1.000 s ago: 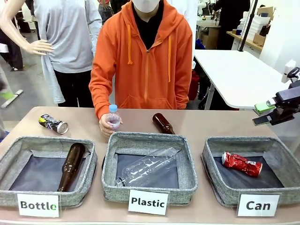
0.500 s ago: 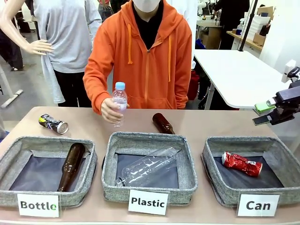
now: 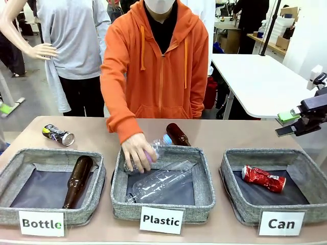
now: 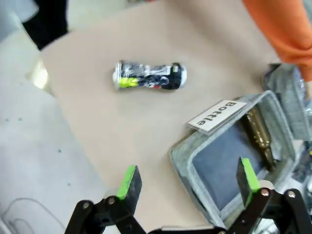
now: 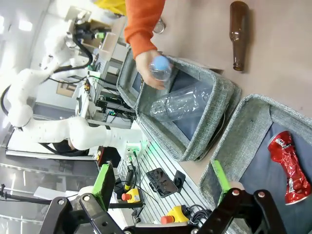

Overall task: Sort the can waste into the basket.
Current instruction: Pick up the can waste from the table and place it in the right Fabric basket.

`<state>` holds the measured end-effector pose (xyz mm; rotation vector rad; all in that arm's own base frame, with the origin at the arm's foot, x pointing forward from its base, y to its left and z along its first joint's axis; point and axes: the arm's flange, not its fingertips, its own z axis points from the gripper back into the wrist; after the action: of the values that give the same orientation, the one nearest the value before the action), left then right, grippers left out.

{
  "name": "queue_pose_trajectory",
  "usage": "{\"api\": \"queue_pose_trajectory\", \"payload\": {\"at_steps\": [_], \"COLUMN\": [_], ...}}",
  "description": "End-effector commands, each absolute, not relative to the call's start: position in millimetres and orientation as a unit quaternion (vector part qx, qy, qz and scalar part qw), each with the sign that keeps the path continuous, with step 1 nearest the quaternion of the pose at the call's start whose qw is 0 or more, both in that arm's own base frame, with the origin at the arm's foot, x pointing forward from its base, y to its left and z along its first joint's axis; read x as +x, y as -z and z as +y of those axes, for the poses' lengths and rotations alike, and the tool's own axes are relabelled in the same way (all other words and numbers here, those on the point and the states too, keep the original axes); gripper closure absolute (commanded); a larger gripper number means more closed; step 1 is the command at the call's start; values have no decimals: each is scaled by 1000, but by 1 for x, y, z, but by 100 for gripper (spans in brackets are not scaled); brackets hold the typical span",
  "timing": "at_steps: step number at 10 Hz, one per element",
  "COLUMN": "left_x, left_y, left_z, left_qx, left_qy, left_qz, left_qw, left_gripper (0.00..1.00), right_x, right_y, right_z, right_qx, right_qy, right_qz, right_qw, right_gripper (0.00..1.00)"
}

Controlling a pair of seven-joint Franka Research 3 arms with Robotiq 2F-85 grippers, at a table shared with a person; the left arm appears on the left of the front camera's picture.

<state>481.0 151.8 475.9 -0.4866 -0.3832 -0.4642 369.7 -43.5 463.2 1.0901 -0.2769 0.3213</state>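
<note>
A crushed red can (image 3: 263,178) lies inside the grey basket (image 3: 231,176) labelled "Can" at the front right; it also appears as the red can (image 5: 291,168) in the basket (image 5: 234,141) below my right gripper. The dark crushed can (image 3: 57,135) with yellow-green marks lies on the table at the far left. In the left wrist view this dark can (image 4: 149,76) lies ahead of my left gripper (image 4: 189,178), which is open and empty. My right gripper (image 3: 285,124) hovers open beyond the basket's far right corner, and its own view shows the gripper (image 5: 162,178) holding nothing.
The person's hand (image 3: 137,150) holds a small clear bottle (image 3: 162,141) over the "Plastic" basket (image 3: 204,189), which holds a larger clear bottle (image 3: 161,181). One brown bottle (image 3: 77,179) lies in the "Bottle" basket (image 3: 97,173), another (image 3: 177,134) on the table behind.
The person lifted the small clear bottle off the table and brought it down over the "Plastic" basket. My right gripper has stayed still.
</note>
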Motion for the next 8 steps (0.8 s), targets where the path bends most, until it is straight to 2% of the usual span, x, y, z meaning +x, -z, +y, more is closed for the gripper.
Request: {"api": "queue_pose_trajectory", "payload": {"at_steps": [1,3,5,6,8], "left_x": [516,534,528,543,573], "left_y": [-474,-472,-474,-465,-443], "left_z": [136,123,142,134,90], "left_qx": [-222,-198,-208,-147,-33], "left_qy": [259,235,215,228,320], "left_qz": [-131,-120,-143,-174,-172], "left_qw": [931,944,943,947,931], "left_gripper": [0,0,0,0,0], "right_x": [371,371,371,371,371], "right_y": [-465,-465,-465,-465,-465], "right_z": [-45,-45,-45,-45,-45], "right_qx": [515,515,515,515,515], "right_qy": [-161,-161,-161,-161,-161], "right_qz": [-134,-134,-134,-134,-134], "right_qw": [831,831,831,831,831], "right_gripper": [1,1,1,1,1]}}
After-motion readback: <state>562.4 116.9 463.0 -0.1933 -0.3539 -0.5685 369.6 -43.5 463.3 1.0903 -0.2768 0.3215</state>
